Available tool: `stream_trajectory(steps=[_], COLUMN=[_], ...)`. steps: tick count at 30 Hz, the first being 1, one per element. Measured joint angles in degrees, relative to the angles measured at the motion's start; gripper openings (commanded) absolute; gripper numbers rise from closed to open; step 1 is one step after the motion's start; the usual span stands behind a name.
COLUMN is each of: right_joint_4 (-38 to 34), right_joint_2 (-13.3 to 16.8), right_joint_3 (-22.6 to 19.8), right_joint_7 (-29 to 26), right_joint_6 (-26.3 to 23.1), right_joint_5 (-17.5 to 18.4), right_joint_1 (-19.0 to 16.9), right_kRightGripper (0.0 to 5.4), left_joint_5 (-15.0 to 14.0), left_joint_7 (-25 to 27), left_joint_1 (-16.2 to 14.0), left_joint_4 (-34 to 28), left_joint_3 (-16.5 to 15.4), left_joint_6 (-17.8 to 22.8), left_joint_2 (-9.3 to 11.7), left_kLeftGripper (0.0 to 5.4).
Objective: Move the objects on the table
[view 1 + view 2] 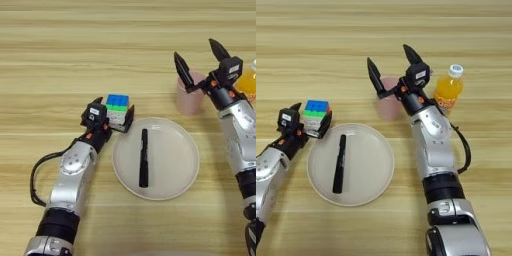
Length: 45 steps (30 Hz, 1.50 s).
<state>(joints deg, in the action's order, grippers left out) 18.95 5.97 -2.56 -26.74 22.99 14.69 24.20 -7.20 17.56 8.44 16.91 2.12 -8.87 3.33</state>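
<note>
The multicoloured puzzle cube (118,106) stands on the table (60,50), just off the plate's upper left rim. My left gripper (115,113) is open around it, one black finger on each side. Further right stands the pale pink cup (388,106), upright. My right gripper (392,65) hovers over its rim, fingers spread wide open with nothing between them. The orange-juice bottle (448,91) with its white cap stands upright to the right of the cup, beside my right wrist.
A round beige plate (170,170) lies in the middle near the front, between my two arms. A slim black pen (144,157) lies lengthwise on it. A black cable loops beside each forearm.
</note>
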Motion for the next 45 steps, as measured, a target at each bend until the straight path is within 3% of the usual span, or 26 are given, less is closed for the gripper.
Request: stream_trajectory(steps=[25,45], right_joint_4=[-0.7,-0.75], right_joint_2=[-0.04,-0.07], right_joint_3=[0.44,0.49], right_joint_7=[-0.01,-0.01], right_joint_6=[0.0,0.0], right_joint_5=[0.11,0.11], right_joint_1=[-0.51,-0.51], right_kRightGripper=[5.36,5.4], left_joint_5=[0.12,0.27], left_joint_7=[-1.83,-1.86], left_joint_1=[1.77,2.14], left_joint_4=[5.94,7.0], left_joint_3=[-1.28,-1.27], left_joint_6=[0.78,0.74], left_joint_2=[-0.59,-1.06], left_kLeftGripper=[5.4,3.58])
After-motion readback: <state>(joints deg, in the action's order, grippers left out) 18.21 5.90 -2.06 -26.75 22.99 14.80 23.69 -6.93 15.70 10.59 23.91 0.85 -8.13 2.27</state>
